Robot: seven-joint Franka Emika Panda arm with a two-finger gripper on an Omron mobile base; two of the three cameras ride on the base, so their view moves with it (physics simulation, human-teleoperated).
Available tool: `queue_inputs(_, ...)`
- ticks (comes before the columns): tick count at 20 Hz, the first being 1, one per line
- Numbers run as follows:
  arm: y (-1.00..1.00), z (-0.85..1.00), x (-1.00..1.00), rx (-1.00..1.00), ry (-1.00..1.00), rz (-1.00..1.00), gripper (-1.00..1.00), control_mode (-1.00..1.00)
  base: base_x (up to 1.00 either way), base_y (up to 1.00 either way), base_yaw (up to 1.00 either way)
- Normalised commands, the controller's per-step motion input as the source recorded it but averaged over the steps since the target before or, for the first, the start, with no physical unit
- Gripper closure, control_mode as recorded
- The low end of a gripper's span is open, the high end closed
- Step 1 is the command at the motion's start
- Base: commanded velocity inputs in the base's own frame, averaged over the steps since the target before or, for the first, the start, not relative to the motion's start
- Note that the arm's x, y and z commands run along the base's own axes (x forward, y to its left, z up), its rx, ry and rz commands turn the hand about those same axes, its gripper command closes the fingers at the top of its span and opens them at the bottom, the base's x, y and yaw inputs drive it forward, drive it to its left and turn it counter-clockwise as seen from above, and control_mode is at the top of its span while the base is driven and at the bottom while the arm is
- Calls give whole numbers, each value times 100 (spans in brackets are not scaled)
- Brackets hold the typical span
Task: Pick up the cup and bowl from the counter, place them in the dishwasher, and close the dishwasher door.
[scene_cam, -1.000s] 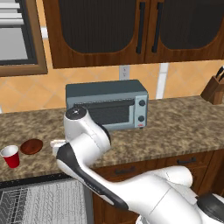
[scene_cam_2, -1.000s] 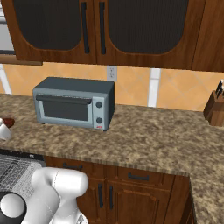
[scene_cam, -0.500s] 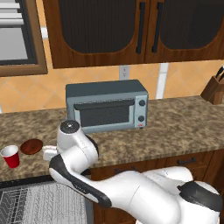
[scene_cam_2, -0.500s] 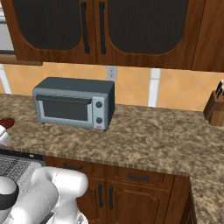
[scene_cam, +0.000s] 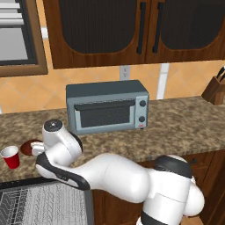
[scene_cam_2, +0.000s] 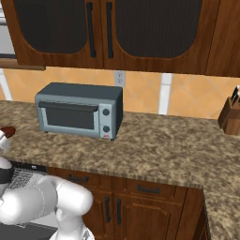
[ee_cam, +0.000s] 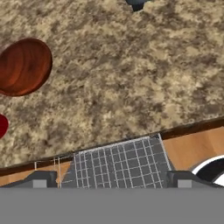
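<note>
Bowl [ee_cam: 24,66] lies well beyond the open tool [ee_cam: 109,179].

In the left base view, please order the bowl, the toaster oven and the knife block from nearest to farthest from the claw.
The claw itself is hidden behind the arm's wrist at the left, near the bowl.
1. Bowl, just left of the wrist.
2. Toaster oven, center of the counter.
3. Knife block, far right edge.

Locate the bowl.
The bowl sits on the counter at the far left of the left base view, just behind the cup, left of the toaster oven.
</note>
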Motion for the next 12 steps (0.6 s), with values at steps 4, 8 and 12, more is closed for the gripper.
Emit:
queue_inputs(4,24,-11,50,-2,0,0,-100,-100,0,0,0)
queue_inputs(8,23,-23,41,0,0,0,-100,-100,0,0,0)
queue_inputs(12,36,-37,39,0,0,0,-100,-100,0,0,0)
